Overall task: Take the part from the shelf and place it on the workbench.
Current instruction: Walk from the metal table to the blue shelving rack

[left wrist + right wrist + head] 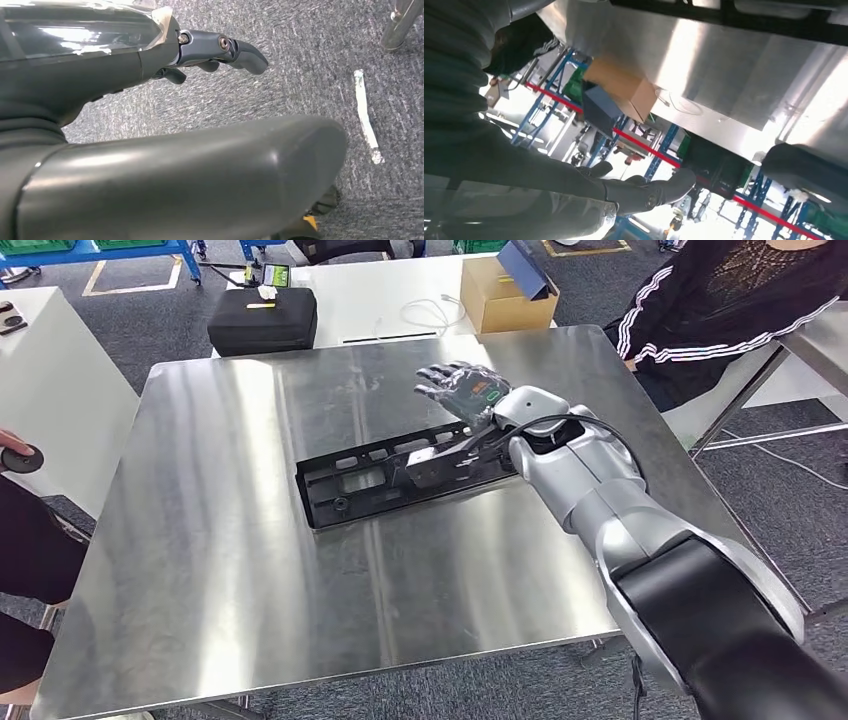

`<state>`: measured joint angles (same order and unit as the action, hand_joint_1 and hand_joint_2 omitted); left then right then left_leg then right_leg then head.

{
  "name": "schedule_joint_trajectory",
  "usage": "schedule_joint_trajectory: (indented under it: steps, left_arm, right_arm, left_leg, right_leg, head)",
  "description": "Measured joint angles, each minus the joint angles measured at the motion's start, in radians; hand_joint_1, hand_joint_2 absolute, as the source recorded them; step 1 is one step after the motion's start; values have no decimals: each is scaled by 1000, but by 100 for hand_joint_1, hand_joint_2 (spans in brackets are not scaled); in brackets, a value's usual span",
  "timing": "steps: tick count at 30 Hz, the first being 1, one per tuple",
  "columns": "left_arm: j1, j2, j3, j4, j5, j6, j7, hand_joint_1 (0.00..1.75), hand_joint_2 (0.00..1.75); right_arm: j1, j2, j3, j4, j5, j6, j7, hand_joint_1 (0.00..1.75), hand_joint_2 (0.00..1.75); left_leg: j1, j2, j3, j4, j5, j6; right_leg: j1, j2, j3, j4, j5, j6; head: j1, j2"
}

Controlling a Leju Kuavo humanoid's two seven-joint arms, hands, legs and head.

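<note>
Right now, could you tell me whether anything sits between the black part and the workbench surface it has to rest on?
Nothing visible does. The black part lies flat on the steel workbench, with the right hand raised just beyond it, its fingers spread.

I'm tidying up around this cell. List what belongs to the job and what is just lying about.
Job:
- long black plastic frame part, lying flat
- shiny steel workbench
- right hand, fingers spread above the part

Lying about:
- black zipped case
- brown cardboard box
- white cable
</note>
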<state>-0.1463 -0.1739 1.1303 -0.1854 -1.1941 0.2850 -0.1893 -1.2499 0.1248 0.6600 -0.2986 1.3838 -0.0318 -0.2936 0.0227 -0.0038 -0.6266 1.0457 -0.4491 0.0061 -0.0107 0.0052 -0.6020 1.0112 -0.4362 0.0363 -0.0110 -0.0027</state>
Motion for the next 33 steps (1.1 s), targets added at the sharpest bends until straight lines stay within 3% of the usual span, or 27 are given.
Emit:
schedule_joint_trajectory:
  steps: [4,5,7,9,10,11,13,15,19,21,23,24,25,26,27,29,30,33]
  left_arm:
    - [-1,-1,0,0,1,-1,-2,0,0]
    - [-2,-1,0,0,1,-2,-2,0,0]
    - [-3,-1,0,0,1,-4,-3,0,0]
    - [-3,-1,0,0,1,-5,-3,0,0]
    - [-3,-1,0,0,1,-6,-3,0,0]
    - [-3,-1,0,0,1,-6,-4,0,0]
    - [-4,-2,0,0,1,-6,-5,0,0]
    - [-4,-2,0,0,2,-5,-6,0,0]
    - [-3,-3,1,0,10,1,-2,0,0]
    - [-3,-2,2,0,18,10,1,0,0]
    - [2,-1,5,0,24,19,2,0,0]
    - [6,-1,6,0,26,23,2,0,0]
    - [11,0,8,0,29,28,4,0,0]
    - [16,1,10,0,33,32,5,0,0]
    - [20,2,14,0,37,37,7,0,0]
    - [26,3,21,0,46,46,7,0,0]
    - [28,4,25,0,50,48,7,0,0]
    - [35,6,34,0,55,53,6,0,0]
  right_arm:
    - [-43,13,13,-9,-19,26,-6,0,175]
    - [-53,15,14,-11,-29,29,-6,0,175]
    - [-66,15,12,-13,-62,30,-7,0,175]
    - [-70,14,0,-14,-113,28,-9,0,175]
    - [-70,14,-10,-16,-147,27,-12,0,175]
    - [-71,13,-25,-19,-185,27,-18,0,175]
    - [-76,10,-70,-31,-279,30,-38,0,175]
    - [-79,6,-126,-42,-380,48,-65,0,175]
    - [-63,-4,-250,-67,-617,156,-124,0,175]
    - [-39,-7,-312,-90,-769,249,-143,0,175]
    - [13,-15,-358,-130,-946,356,-149,0,175]
    - [54,-23,-370,-160,-1045,409,-148,0,175]
    - [103,-34,-376,-200,-1152,456,-144,0,175]
    - [157,-46,-375,-248,-1261,493,-139,0,175]
    - [216,-61,-369,-302,-1363,518,-136,0,175]
    - [340,-98,-341,-430,-1542,526,-143,0,175]
    - [399,-120,-316,-497,-1608,514,-151,0,175]
    - [538,-179,-232,-663,-1702,476,-168,0,175]
  left_leg:
    - [-5,-2,1,-11,4,25]
    - [-4,-2,1,-13,6,31]
    - [-4,-2,2,-14,7,38]
    - [-5,-2,2,-13,6,40]
    - [-5,-2,2,-13,6,40]
    - [-5,-2,3,-13,6,40]
    - [-8,-3,3,-12,5,37]
    - [-12,-4,3,-12,3,31]
    - [-9,-3,-4,-1,-8,12]
    - [-7,0,-42,77,-54,4]
    - [-6,0,-101,202,-107,0]
    - [-5,0,-122,244,-117,-1]
    - [-5,1,-127,250,-109,-1]
    - [-5,1,-113,219,-85,0]
    - [-4,1,-82,157,-52,2]
    - [-4,0,-18,37,-13,8]
    - [-6,-2,1,5,-8,11]
    - [-14,-1,10,-11,-7,28]
  right_leg:
    - [-2,-1,-17,19,-12,14]
    - [-2,-2,-35,56,-32,13]
    - [-2,-3,-96,186,-85,7]
    - [-2,-3,-145,287,-111,8]
    - [-2,-3,-147,285,-103,14]
    - [-2,-3,-128,242,-82,20]
    - [-1,-4,-58,100,-29,29]
    - [3,-4,-14,13,-2,25]
    - [-1,-4,-6,-2,7,2]
    - [-6,-3,-4,-5,9,-12]
    - [-4,-4,-3,-5,8,-19]
    - [-2,-4,-2,-4,7,-19]
    - [-1,-4,-1,-4,7,-20]
    - [-1,-4,0,-4,6,-20]
    - [-1,-4,2,-3,5,-18]
    - [3,-4,3,-2,1,-12]
    - [6,-5,3,-1,0,-8]
    - [7,-5,-1,-3,0,7]
  head:
    - [2,0]
    - [3,0]
    - [5,0]
    - [5,0]
    - [5,0]
    - [5,0]
    - [5,0]
    - [4,0]
    - [2,0]
    - [-2,0]
    - [-4,0]
    - [-3,0]
    - [-4,0]
    - [-4,0]
    - [-4,0]
    - [-3,0]
    - [-2,0]
    - [-1,0]
